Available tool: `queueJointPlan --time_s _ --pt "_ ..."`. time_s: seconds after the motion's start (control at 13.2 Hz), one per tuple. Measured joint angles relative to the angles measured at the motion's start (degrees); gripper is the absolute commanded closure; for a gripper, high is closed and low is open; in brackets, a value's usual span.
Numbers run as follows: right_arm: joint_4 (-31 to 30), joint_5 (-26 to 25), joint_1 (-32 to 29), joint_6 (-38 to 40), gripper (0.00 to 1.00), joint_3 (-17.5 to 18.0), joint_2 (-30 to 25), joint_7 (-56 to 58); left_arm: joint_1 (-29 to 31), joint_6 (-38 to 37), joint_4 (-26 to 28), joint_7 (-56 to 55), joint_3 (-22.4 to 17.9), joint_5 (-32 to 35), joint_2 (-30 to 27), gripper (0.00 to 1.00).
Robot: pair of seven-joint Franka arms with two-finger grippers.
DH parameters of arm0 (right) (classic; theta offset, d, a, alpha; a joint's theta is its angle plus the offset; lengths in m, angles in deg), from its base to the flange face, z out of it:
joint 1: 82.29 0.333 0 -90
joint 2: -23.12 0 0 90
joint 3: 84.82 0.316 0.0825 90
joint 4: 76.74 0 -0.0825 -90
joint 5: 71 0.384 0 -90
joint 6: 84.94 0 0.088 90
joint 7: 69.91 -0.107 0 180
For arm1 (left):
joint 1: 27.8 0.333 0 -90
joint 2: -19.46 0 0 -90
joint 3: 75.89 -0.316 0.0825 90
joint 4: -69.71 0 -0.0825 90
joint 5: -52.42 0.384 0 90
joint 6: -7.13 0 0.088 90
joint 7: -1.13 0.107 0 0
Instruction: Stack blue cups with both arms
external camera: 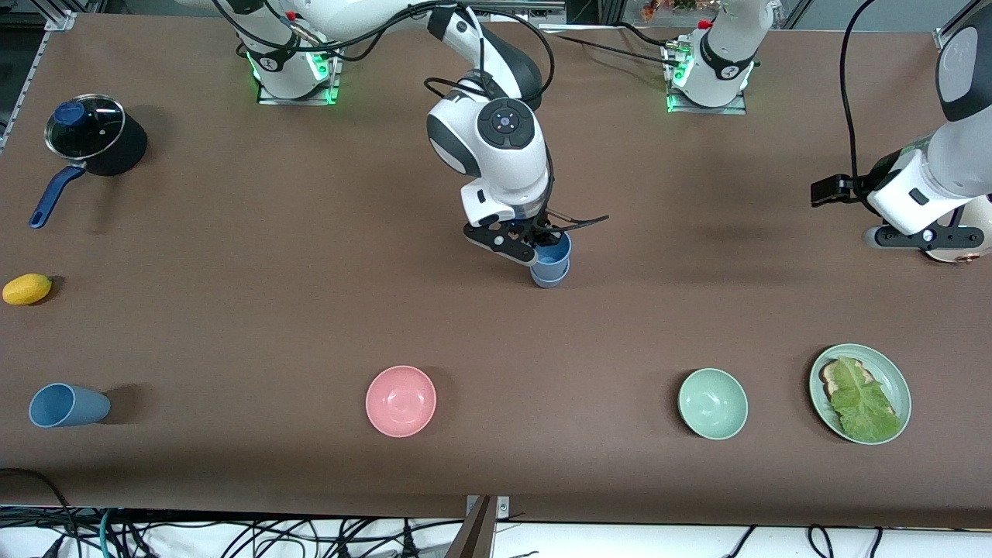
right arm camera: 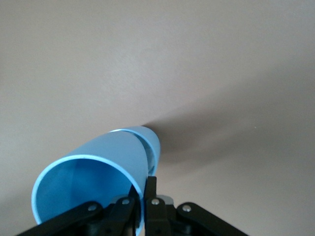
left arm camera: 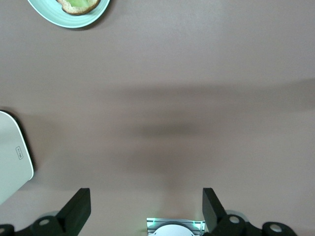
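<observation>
The table (external camera: 232, 325) is a broad brown surface with both arm bases along its edge farthest from the front camera.

The right arm (external camera: 496, 139) reaches out to the middle of the table. Its tool (external camera: 535, 246) is clamped on the rim of a sky-blue cup (external camera: 553, 254), one finger inside and one outside, as the right wrist view shows (right arm camera: 106, 184). That cup sits nested in a second, duller blue cup (external camera: 549, 277), which stands on the table at its centre; the pair forms a short stack.

The left arm (external camera: 942, 155) waits at its own end of the table, near the edge. Its tool (left arm camera: 146, 209) hangs over bare table with its fingers (left arm camera: 78, 209) spread wide apart and nothing between them. A white object (left arm camera: 12, 157) lies beside it, partly cut off by the wrist view's edge.

A black pot (external camera: 97, 136) with a glass lid and blue handle stands in the corner at the right arm's end, farthest from the camera. A green plate (external camera: 895, 376) holding toast and a lettuce leaf (external camera: 864, 403) lies toward the corner at the left arm's end, near the camera-side edge. Along that same edge sit a pink bowl (external camera: 401, 401) and a mint bowl (external camera: 713, 403). A third blue cup (external camera: 68, 405) lies on its side near the camera-side corner at the right arm's end. A yellow lemon (external camera: 27, 289) rests at that end's edge.
</observation>
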Motion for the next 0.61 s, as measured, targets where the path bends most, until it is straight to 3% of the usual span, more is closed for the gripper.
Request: queueJointPlan --time_s 0.23,0.3,0.38,0.45,0.53,0.61 --pt "0.08 0.0 0.18 2.13 1.0 0.01 0.0 -0.02 0.08 -0.01 0.0 0.0 -0.11 0.0 0.03 0.0" --pt "0.09 0.0 0.18 2.34 0.94 0.0 0.0 -0.02 0.11 -0.01 0.0 0.0 -0.18 0.0 0.04 0.0" --pt "0.09 0.0 0.18 2.43 0.6 0.0 0.0 -0.02 -0.12 -0.01 0.0 0.06 -0.47 0.0 0.09 0.0" --pt "0.09 0.0 0.17 2.43 0.37 0.0 0.0 -0.02 -1.58 -0.01 0.0 0.07 -1.99 0.0 0.17 0.0" --pt "0.09 0.0 0.16 2.44 0.33 -0.02 0.0 -0.02 -5.14 -0.01 0.0 0.07 -5.81 0.0 0.25 0.0" --pt "0.12 0.0 0.12 2.44 0.22 -0.08 0.0 -0.04 -10.79 -0.01 -0.03 0.07 -11.83 -0.01 0.31 0.0"
